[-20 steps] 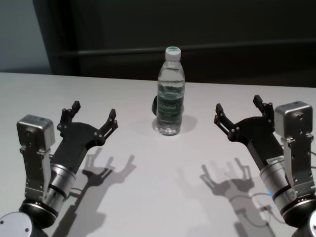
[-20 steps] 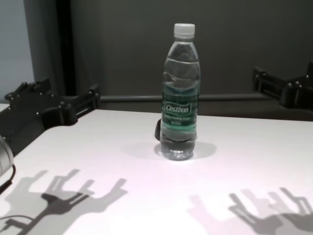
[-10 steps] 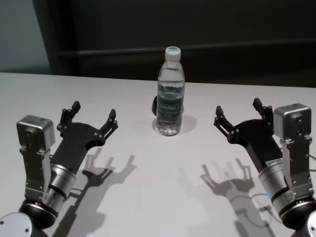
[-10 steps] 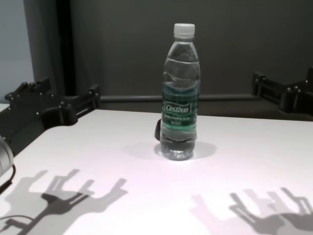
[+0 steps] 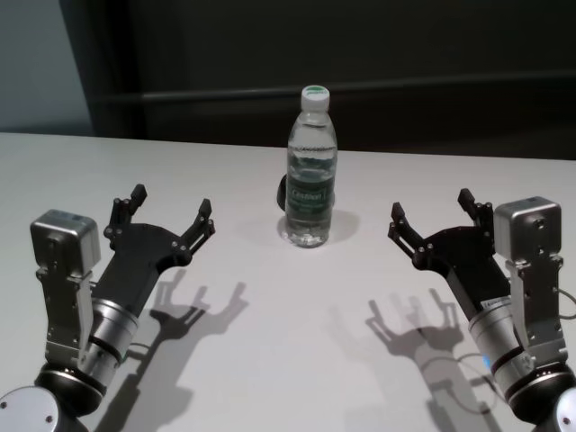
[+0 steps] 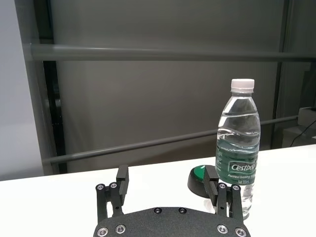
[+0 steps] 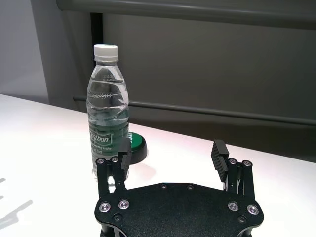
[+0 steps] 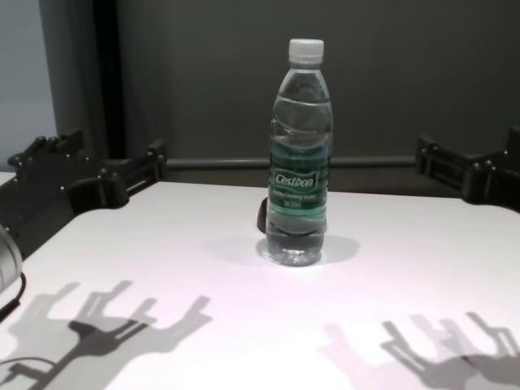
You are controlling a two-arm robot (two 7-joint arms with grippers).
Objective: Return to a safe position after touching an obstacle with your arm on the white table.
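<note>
The clear water bottle (image 5: 311, 169) with a white cap and green label stands upright at the middle of the white table (image 5: 288, 360). It also shows in the chest view (image 8: 300, 154), the left wrist view (image 6: 238, 148) and the right wrist view (image 7: 108, 111). My left gripper (image 5: 169, 214) is open and empty, held above the table to the bottle's left. My right gripper (image 5: 435, 214) is open and empty, above the table to the bottle's right. Neither touches the bottle.
A small black puck with a green top (image 6: 200, 180) sits on the table just behind the bottle, also seen in the right wrist view (image 7: 134, 147). A dark wall with a horizontal rail (image 5: 450, 85) runs behind the table's far edge.
My right gripper has drawn back a little toward me and lower. The left arm and the bottle have not moved.
</note>
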